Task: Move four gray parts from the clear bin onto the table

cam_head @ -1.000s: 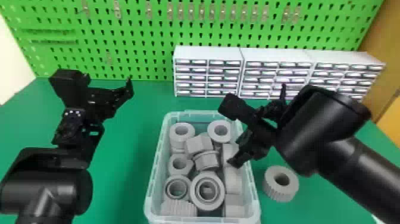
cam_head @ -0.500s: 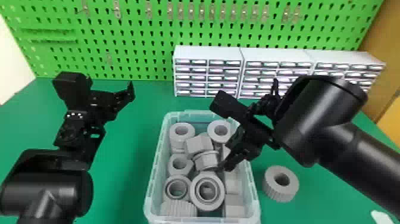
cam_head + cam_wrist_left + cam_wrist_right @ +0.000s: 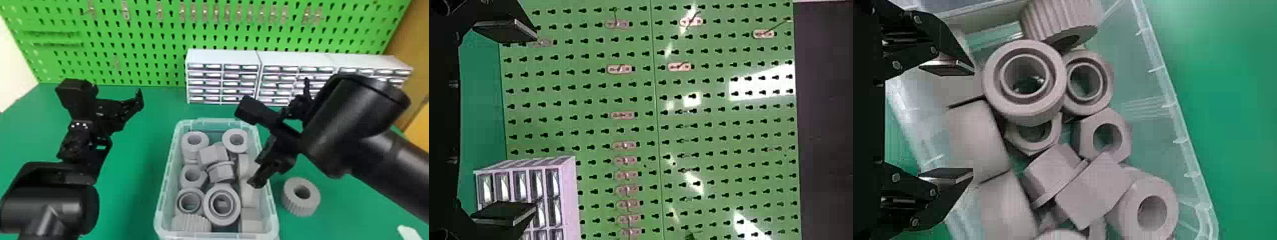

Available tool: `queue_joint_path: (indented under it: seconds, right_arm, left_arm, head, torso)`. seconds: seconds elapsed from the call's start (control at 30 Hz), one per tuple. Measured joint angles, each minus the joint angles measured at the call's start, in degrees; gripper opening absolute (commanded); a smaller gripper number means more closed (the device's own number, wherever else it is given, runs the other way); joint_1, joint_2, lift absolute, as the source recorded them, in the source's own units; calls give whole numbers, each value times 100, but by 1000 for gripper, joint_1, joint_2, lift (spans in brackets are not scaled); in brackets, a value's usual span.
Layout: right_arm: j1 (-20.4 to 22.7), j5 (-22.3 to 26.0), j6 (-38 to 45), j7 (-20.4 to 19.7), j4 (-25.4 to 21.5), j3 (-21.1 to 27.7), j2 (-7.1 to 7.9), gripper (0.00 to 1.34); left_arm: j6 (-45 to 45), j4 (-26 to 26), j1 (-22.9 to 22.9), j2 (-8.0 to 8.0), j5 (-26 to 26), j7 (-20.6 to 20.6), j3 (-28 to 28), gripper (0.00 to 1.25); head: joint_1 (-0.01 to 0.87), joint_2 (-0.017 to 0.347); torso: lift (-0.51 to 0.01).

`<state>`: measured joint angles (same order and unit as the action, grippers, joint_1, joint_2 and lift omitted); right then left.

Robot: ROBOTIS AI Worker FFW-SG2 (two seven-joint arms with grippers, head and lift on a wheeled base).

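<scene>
Gray ribbed ring (image 3: 289,205) lies on green table (image 3: 134,194) beside clear bin (image 3: 160,207) of gray round/hex parts (image 3: 237,209). Right gripper (image 3: 258,171), black, spread over bin; left gripper (image 3: 117,92), black, spread, left of bin.

Bright light, white glare on the pegboard (image 3: 724,145) (hard-edged patches)

Text check: you can read no lettering, labels, brands, numbers or signs in the head view or in either wrist view.
</scene>
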<state>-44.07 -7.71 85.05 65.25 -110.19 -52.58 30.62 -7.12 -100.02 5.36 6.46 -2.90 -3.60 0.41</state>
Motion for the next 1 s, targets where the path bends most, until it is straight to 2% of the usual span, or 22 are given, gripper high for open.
queue_joint_path:
  seconds: [0.13,0.3,0.67,1.0]
  right_arm:
    - [-15,-639,61,446,-11,-102,6,805]
    - [-49,-1000,108,675,-7,-278,12,805]
    - [-67,-1067,134,776,15,-421,-3,805]
    - [-6,-1089,141,803,24,-422,-75,805]
  left_arm:
    - [0,0,0,-2,0,0,-1,1155]
    - [0,0,6,-4,6,0,-5,1155]
    - [0,0,9,-4,9,0,-7,1155]
    - [0,0,9,-9,9,0,-13,1155]
  head:
    - [686,26]
    - [686,26]
    - [686,26]
    - [686,26]
  torso:
    - [-50]
    - [-50]
    - [-50]
    - [-50]
